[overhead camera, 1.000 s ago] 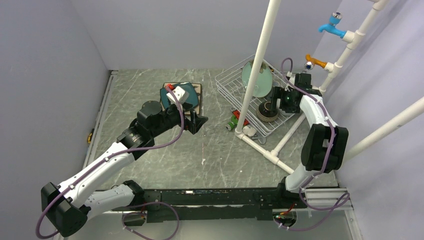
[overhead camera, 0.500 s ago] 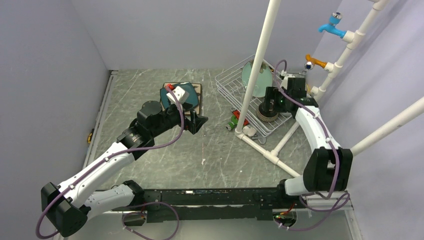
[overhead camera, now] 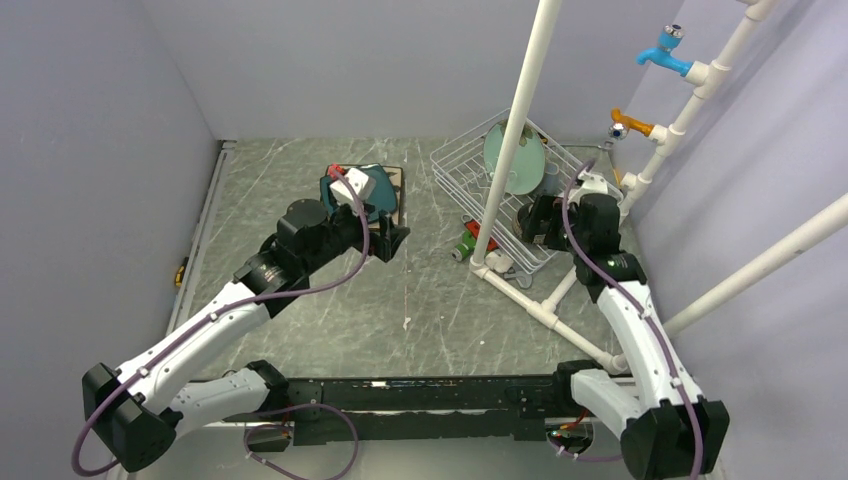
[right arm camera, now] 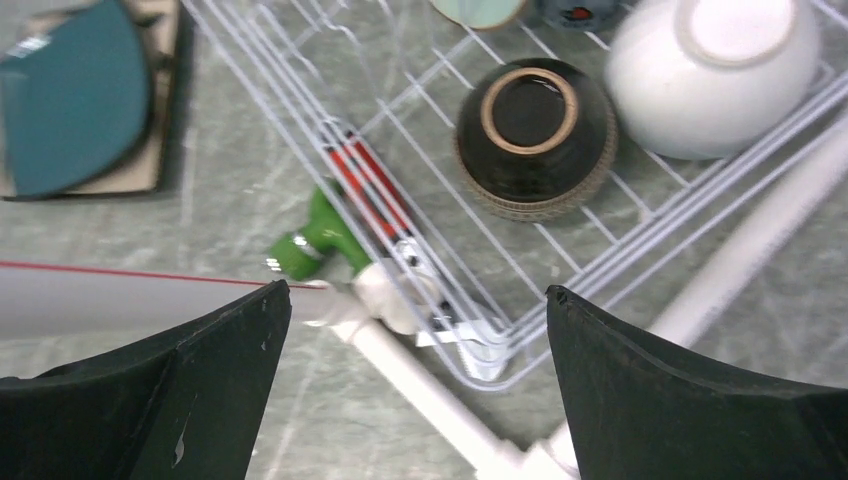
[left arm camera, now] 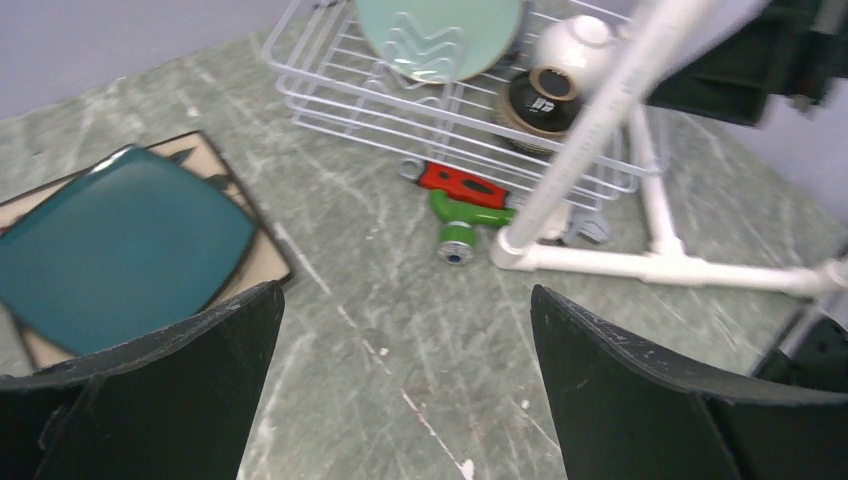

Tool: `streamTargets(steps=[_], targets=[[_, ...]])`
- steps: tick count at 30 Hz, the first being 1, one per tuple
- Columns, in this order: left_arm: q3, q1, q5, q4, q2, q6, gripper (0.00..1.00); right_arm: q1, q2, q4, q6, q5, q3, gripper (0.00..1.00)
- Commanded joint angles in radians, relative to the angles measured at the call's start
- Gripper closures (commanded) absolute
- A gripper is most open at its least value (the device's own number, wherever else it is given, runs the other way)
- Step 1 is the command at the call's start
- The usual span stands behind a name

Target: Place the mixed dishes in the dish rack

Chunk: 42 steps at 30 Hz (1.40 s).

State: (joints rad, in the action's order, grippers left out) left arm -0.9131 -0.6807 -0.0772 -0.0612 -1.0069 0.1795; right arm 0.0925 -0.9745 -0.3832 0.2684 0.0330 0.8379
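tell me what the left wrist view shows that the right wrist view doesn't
Only the left wrist view: a large part of the mint-green plate, standing on edge in the dish rack, and the dark right arm beyond it. Both: part of a small bluish item, the brown bowl and white bowl upside down in the rack, the teal plate on the cream plate, the red and green item, the white pipe.
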Motion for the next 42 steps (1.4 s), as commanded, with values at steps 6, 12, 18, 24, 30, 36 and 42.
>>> streamTargets(steps=[6,12,18,24,30,36,42], targets=[[-0.149,0.185,0.149,-0.162,-0.142,0.107,0.01,0.009,0.081,-0.011,0.135,0.196,0.015,0.0],[-0.179,0.456,-0.111,-0.183,-0.304,0.3,0.01,0.009,0.097,-0.066,0.118,0.176,0.035,0.0],[-0.161,0.671,-0.412,-0.088,-0.5,0.489,0.02,0.009,0.108,-0.067,0.148,0.223,0.012,0.0],[-0.188,0.722,-0.447,-0.053,-0.645,0.569,0.05,0.008,0.121,-0.071,0.152,0.22,0.007,0.0],[-0.159,0.724,-0.391,0.047,-0.705,0.646,0.09,0.009,0.129,-0.071,0.167,0.234,-0.006,0.0],[-0.155,0.724,-0.397,0.158,-0.762,0.696,0.18,0.009,0.132,-0.069,0.167,0.229,0.002,0.0],[-0.178,0.722,-0.386,0.148,-0.838,0.665,0.26,0.009,0.139,-0.077,0.172,0.24,-0.002,0.0]])
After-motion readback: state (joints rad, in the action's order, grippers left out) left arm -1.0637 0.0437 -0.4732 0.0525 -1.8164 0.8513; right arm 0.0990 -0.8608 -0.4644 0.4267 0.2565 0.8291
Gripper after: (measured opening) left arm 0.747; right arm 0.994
